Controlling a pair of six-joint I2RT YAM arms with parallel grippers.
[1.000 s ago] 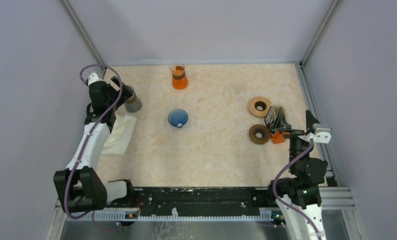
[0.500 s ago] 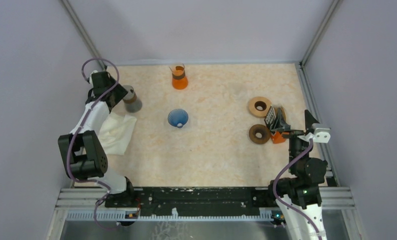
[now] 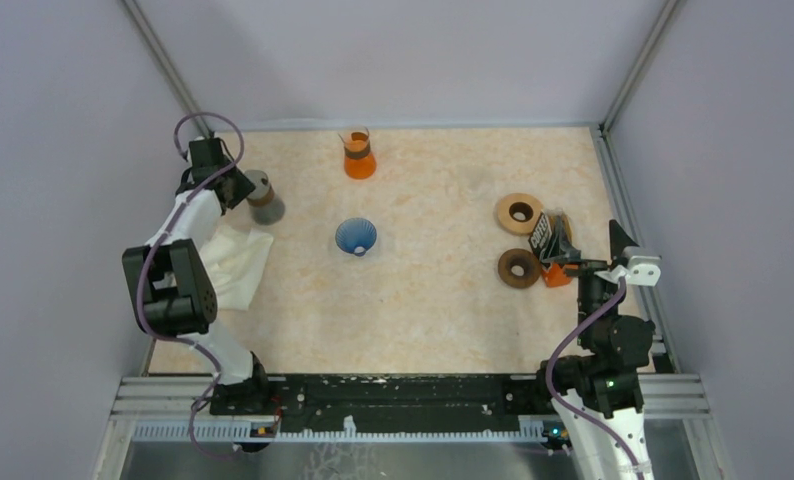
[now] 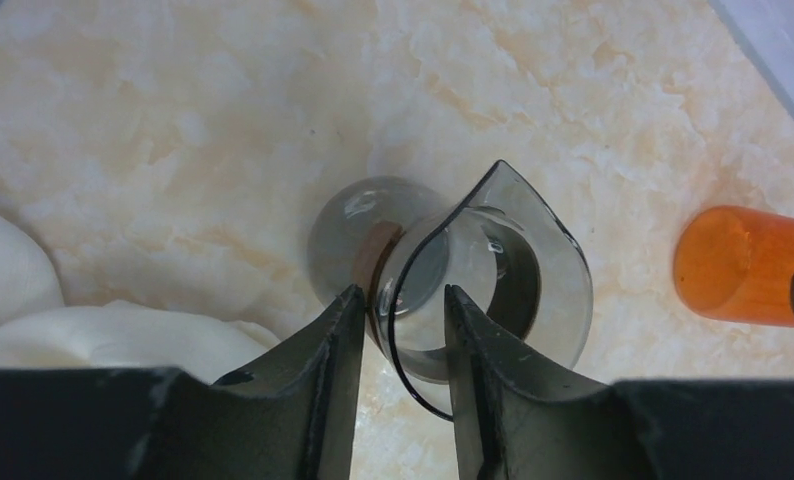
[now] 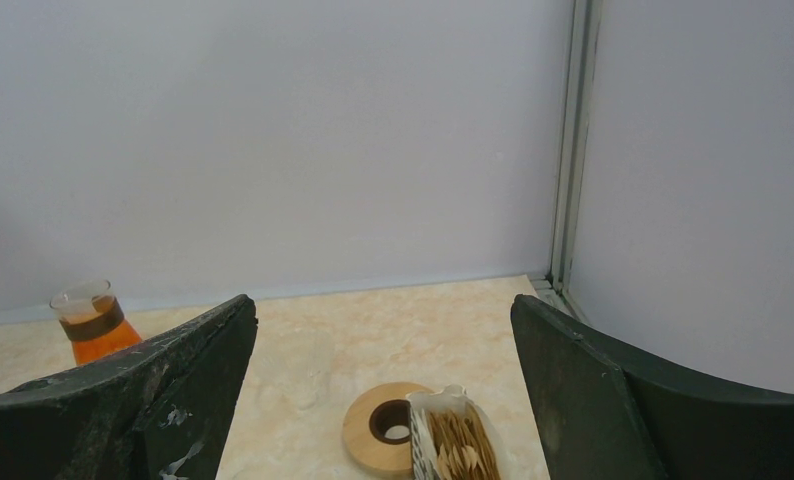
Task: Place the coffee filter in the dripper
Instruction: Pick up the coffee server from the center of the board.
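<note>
**l pincer at grey carafe rim, cloth off to its side**

top cam only: the blue dripper (image 3: 356,237) stands mid-table (image 3: 433,310), well apart from both arms. neither wrist cam catches it. top cam also shows two wooden rings (image 3: 519,213) on the right side w/ a bag of brown coffee filters between them, near the r arm.

l wrist cam only: the l gripper (image 4: 403,300) has its fingers (image 4: 338,350) either side of the near rim of a grey glass carafe (image 4: 533,290), w/ the glass wall in the gap. jaws are part-way in. can't tell if they already pinch the glass or just bracket it. from the top cam this is only a dark blob next to the carafe, w/ no finger detail.

r wrist cam: the r gripper (image 5: 381,300) is spread wide w/ nothing between the fingers. beyond it are one ring, the bag and, far left, an orange carafe (image 5: 91,325) by the back wall.

the cloth is white and rumpled. it lies flat on the table at the left edge, on the base side of the grey carafe and partly under the l forearm. in the l wrist cam it shows at bottom-left, beside the l finger and outside the gap, not touching the carafe. it is not in the dripper, which sits well to its right.
</note>
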